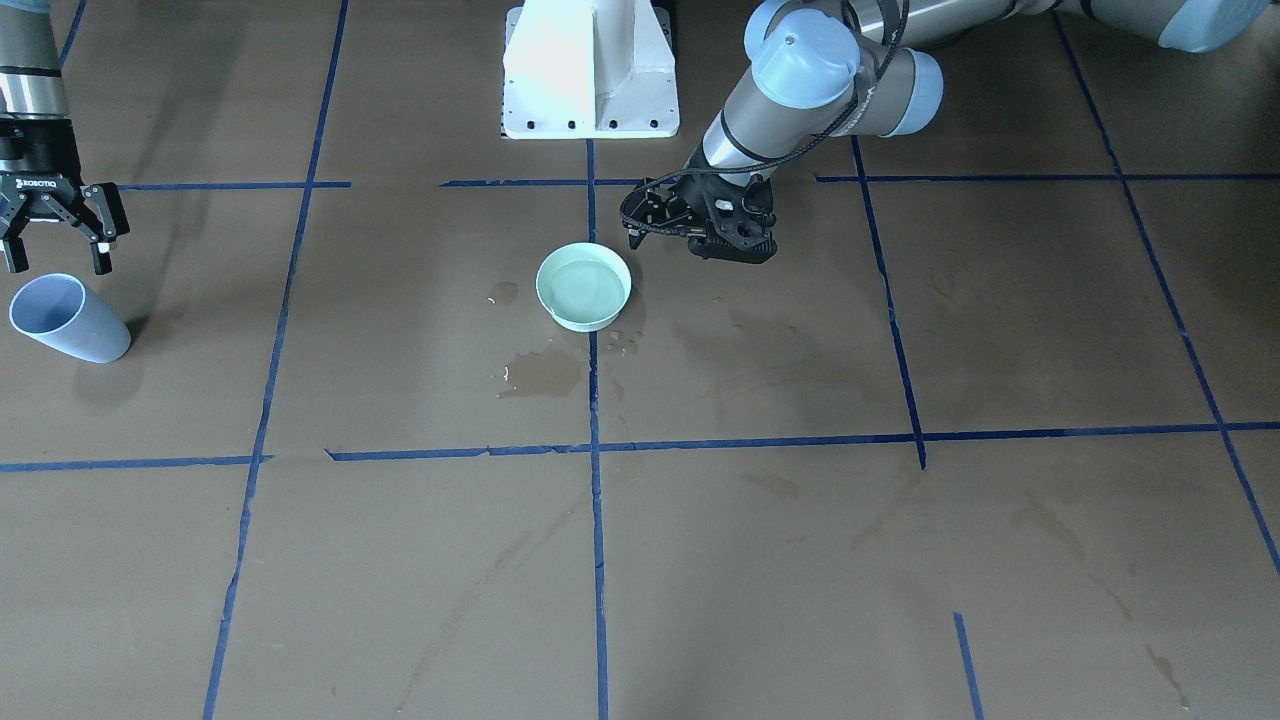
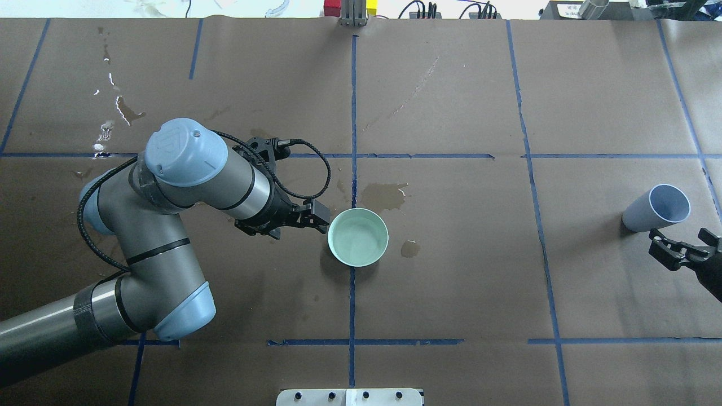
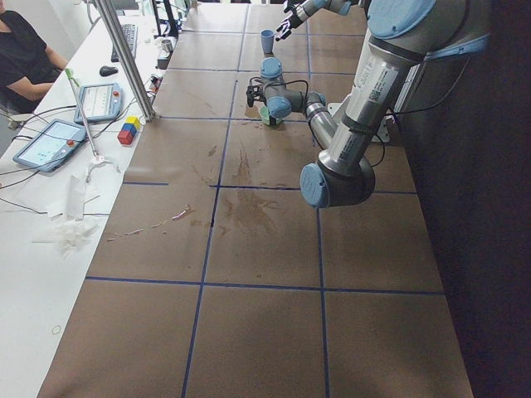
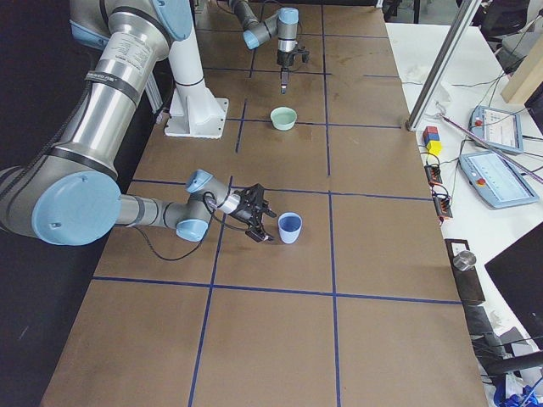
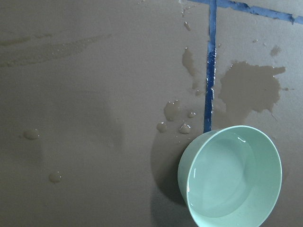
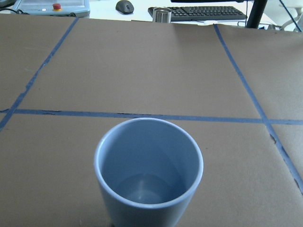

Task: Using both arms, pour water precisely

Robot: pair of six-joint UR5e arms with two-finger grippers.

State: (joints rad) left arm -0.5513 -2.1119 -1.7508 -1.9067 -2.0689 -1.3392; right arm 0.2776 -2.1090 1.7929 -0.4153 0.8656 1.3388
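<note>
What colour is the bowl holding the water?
The bowl is pale mint green, clearest in the left wrist-mounted view.

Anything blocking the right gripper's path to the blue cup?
Nothing visible does. The right gripper hangs open just on the robot's side of the upright blue cup, with only bare brown paper between them. The green bowl sits far off, near the table's middle.

Robotics lab: grid-taped table (image 2: 451,254), teach pendant (image 4: 495,176)
</note>
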